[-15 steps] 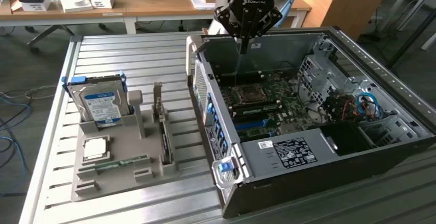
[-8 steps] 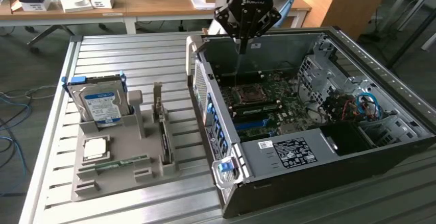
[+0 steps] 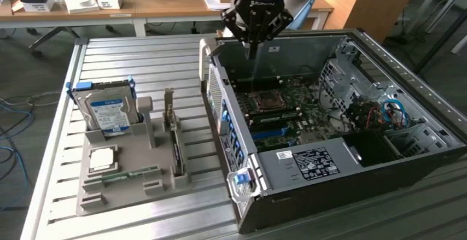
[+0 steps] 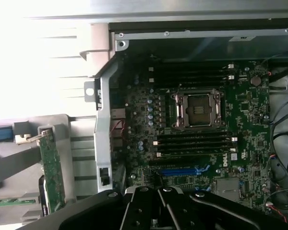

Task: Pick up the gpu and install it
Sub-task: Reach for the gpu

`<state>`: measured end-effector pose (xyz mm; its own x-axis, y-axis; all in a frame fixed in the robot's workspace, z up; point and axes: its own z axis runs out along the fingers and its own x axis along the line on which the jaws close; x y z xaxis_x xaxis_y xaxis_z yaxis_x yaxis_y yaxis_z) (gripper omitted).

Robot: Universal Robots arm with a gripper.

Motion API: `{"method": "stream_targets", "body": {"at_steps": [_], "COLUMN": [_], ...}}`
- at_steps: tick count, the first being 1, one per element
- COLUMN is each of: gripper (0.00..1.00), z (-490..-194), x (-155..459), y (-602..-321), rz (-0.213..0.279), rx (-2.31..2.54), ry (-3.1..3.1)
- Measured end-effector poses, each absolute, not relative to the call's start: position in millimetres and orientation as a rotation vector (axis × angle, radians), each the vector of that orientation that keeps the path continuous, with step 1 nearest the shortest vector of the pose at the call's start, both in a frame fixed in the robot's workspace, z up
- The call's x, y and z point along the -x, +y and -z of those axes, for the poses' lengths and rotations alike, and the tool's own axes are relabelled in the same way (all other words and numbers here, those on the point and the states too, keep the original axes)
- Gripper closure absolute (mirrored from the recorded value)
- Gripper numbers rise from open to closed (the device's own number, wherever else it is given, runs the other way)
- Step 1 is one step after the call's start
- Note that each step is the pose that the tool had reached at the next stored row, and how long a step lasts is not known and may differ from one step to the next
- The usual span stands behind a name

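The end effector [image 3: 252,53] hangs clenched on nothing above the open computer case [image 3: 406,81], over the motherboard [image 3: 292,121]. The gpu [image 3: 175,144] stands on edge in the grey holder [image 3: 124,193] on the table [image 3: 131,59]. It is just beside the case on the exterior view's left, near the blue-framed hard drive [image 3: 108,111].
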<state>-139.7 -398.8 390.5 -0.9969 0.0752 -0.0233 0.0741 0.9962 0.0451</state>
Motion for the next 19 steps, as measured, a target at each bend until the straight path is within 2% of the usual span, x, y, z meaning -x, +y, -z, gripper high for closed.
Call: {"method": "stream_targets", "body": {"at_steps": [19], "gripper": [0.89], "z": [-387], "x": [188], "y": [-398], "rz": [-0.069], "rx": [-0.116], "ry": [3.114]}}
